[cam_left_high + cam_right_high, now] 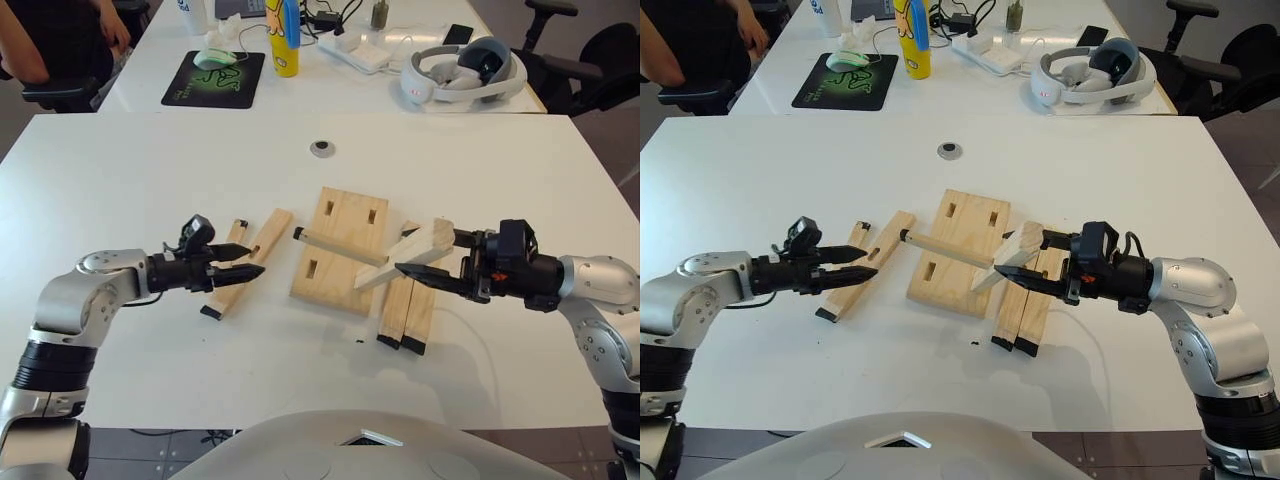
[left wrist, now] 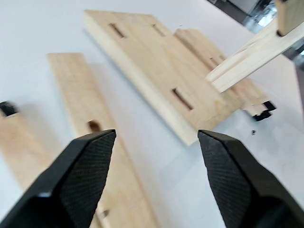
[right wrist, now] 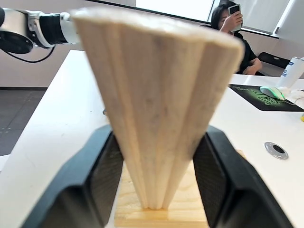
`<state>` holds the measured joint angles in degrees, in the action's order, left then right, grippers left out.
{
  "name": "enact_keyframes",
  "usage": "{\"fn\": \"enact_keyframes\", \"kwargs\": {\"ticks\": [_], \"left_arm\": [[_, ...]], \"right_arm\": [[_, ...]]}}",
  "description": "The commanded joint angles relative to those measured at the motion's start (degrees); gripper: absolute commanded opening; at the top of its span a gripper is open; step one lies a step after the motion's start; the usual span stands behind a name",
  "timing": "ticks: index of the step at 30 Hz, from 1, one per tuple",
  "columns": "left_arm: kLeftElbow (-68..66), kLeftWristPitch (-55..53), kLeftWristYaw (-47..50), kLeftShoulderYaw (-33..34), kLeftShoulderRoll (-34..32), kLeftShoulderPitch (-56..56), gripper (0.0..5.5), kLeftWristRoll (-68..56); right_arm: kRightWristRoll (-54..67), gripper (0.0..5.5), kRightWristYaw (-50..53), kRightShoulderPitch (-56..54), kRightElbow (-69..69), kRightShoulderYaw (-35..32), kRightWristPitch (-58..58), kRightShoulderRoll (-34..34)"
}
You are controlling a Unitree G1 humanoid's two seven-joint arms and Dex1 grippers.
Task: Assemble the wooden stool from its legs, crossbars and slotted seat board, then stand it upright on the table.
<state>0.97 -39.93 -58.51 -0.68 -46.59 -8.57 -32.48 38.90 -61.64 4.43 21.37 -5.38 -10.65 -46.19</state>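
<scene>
The slotted seat board [image 1: 335, 278] lies flat at mid-table. A thin crossbar [image 1: 340, 247] juts from the held leg in the air above it. My right gripper [image 1: 412, 262] is shut on a pale wooden leg [image 1: 418, 247], holding it tilted above the board's right edge; in the right wrist view the leg [image 3: 156, 95] sits between both fingers [image 3: 102, 180]. Two more legs [image 1: 408, 318] with black feet lie beneath it. Left of the board, my left gripper [image 1: 254, 262] hovers open over a flat leg and a short crossbar, nothing between its fingers [image 2: 90, 171]. The flat leg shows a slot.
A grey round grommet [image 1: 322, 149] is set in the table behind the board. The rear table holds a headset [image 1: 465, 70], a mouse pad [image 1: 213, 78] and a yellow bottle [image 1: 285, 40]. White tabletop runs along the near edge.
</scene>
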Motion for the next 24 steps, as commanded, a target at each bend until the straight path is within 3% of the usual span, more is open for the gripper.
{"fn": "enact_keyframes", "kwargs": {"ticks": [1, 6, 15, 24], "left_arm": [[-7.27, 3.77, -3.11, 2.23, -3.3, -6.38, 3.21, 2.92], [-6.23, 2.67, -2.89, 2.65, -0.49, -7.03, 3.21, 1.67], [0.52, 0.48, 1.77, 3.83, 5.46, -1.33, 3.21, -0.5], [3.83, 6.4, 4.7, 0.69, 9.82, 0.95, 3.21, 3.51]], "right_arm": [[-8.55, 2.05, -1.85, 2.66, -9.75, 4.87, -1.9, -2.2], [-9.79, 2.05, -5.75, -3.21, -14.31, 8.63, -1.75, -3.92], [-11.1, 2.05, -14.05, -24.07, -21.88, 14.92, -4.55, -6.72], [-12.55, 2.05, -13.34, -21.24, -23.78, 15.64, -2.76, -5.66]]}}
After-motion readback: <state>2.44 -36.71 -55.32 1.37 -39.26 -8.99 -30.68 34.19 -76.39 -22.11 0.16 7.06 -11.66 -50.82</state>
